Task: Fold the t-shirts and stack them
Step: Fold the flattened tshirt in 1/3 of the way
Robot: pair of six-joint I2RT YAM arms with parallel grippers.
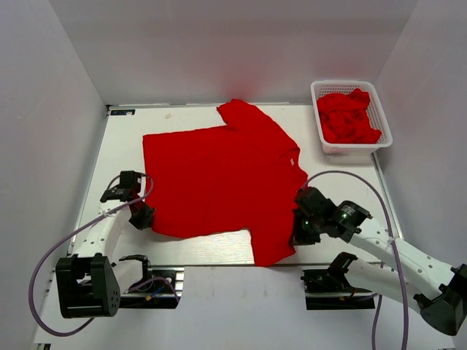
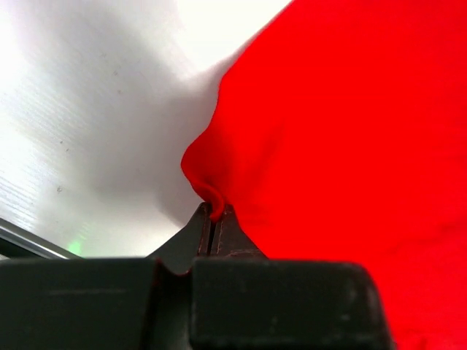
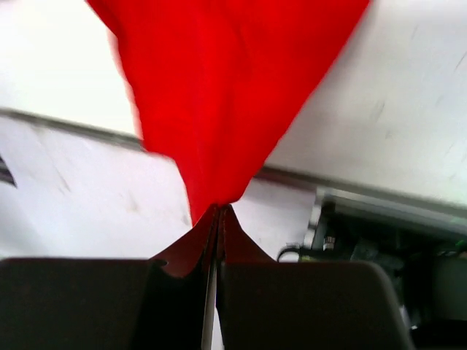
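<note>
Left end effector (image 2: 215, 216) is clamped shut on a small pucker of red cloth at the near-left corner of the t-shirt (image 1: 219, 179), low against the tabletop (image 1: 117, 146). Right end effector (image 3: 219, 211) is likewise pinched closed on the shirt's near-right edge, beside the lower sleeve; its wrist view shows the cloth drawn to a taut point at the fingertips, so that corner looks raised. The shirt lies spread mostly flat across the middle of the tabletop, one sleeve toward the far edge, one hanging toward the near edge. More crumpled shirts (image 1: 349, 117) wait in the white basket (image 1: 382, 138) at the far right corner. No folded stack in sight. My reading: the first fold of this shirt is yet to come, with both near corners gripped. The next move likely calls for both arms to rise together and carry the near edge across toward the far side, keeping even tension so the cloth does not bunch or slip.
</note>
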